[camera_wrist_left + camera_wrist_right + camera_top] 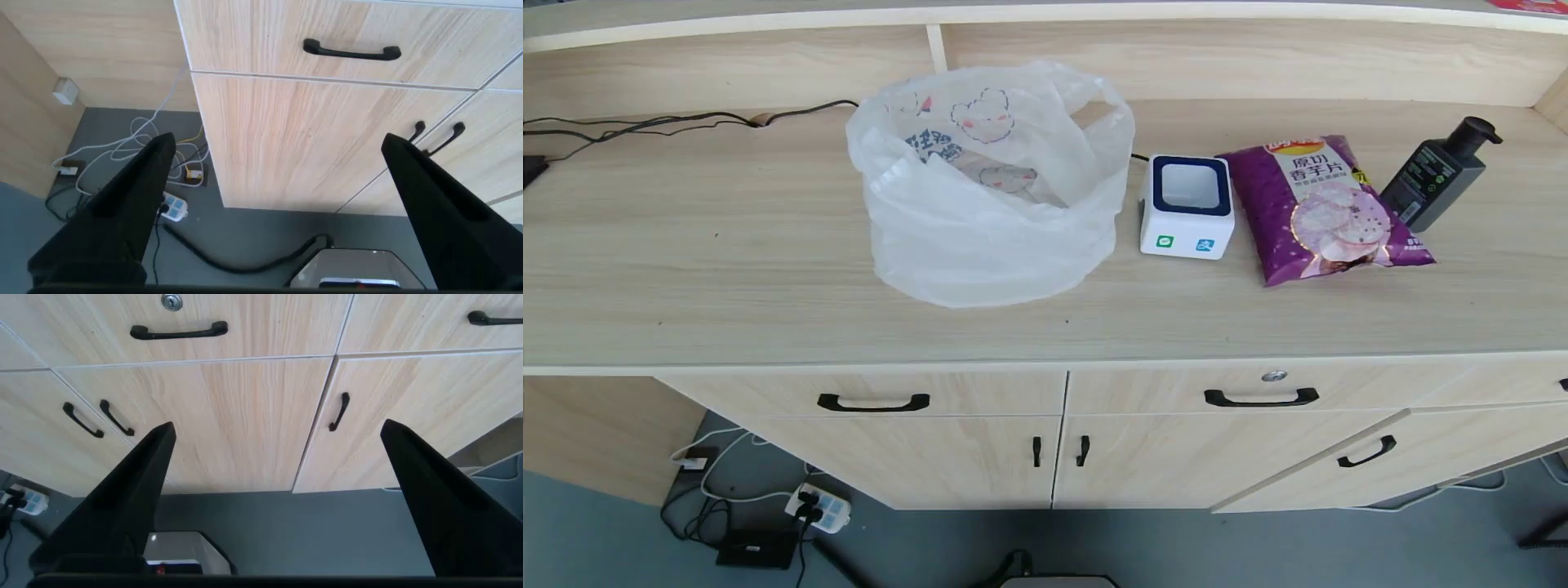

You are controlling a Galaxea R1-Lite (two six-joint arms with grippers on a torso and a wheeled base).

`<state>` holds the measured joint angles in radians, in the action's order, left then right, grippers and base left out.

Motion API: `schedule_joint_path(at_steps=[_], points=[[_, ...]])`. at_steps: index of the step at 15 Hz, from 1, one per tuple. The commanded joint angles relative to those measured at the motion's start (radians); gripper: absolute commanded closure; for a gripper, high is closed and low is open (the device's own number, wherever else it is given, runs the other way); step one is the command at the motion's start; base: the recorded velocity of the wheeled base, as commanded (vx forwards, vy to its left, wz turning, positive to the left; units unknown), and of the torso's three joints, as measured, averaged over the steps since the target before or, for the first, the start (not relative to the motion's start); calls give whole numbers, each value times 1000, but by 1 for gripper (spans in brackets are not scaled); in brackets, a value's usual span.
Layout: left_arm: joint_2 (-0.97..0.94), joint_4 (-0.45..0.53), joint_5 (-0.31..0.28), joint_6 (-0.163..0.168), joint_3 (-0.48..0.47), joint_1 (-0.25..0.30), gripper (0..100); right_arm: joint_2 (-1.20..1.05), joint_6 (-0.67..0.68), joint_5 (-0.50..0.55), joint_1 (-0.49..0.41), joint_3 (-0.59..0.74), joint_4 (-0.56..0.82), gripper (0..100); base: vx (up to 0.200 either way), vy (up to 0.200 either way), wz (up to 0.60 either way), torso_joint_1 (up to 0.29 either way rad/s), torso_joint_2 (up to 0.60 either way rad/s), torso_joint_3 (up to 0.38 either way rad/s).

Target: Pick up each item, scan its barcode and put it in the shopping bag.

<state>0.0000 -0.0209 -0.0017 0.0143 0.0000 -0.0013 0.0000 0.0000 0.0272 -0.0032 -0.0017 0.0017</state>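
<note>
On the wooden counter (pixel 727 269) stands a translucent white shopping bag (pixel 988 188), its mouth open upward. To its right sits a small white and blue barcode scanner (pixel 1187 207). A purple chip bag (pixel 1323 208) lies flat right of the scanner, and a dark pump bottle (pixel 1437 175) stands beside it at the far right. My left gripper (pixel 282 212) hangs low in front of the cabinet doors, open with nothing between its fingers. My right gripper (pixel 278 502) is also open and empty, facing the cabinet front below the counter.
Black cables (pixel 670 122) run along the counter's back left. Drawers and doors with black handles (pixel 1262 398) line the cabinet front. A power strip (pixel 823 506) and cords lie on the floor at lower left. A raised shelf wall backs the counter.
</note>
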Motion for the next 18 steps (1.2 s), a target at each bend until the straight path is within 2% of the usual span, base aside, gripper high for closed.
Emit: schedule_joint_path(at_steps=[1,7,13,16,17,18], points=[[2,-2,0,0,0,0,0,2,0,0,0,0,0,0,0,0,0,0,0,0],[2,-4,0,0,0,0,0,2,0,0,0,2,0,0,0,0,0,0,0,0],[2,-2,0,1,0,0,0,2,3,0,0,0,0,0,200,0,0,3,2,1],[2,-2,0,1,0,0,0,2,-15,-3,2,2,-3,0,0,0,0,0,0,0],[2,-2,0,1,0,0,0,5,-49,-64,2,-29,-9,0,0,0,0,0,0,0],[2,-2,0,1,0,0,0,87,-77,-128,2,-142,11,0,0,0,0,0,0,0]])
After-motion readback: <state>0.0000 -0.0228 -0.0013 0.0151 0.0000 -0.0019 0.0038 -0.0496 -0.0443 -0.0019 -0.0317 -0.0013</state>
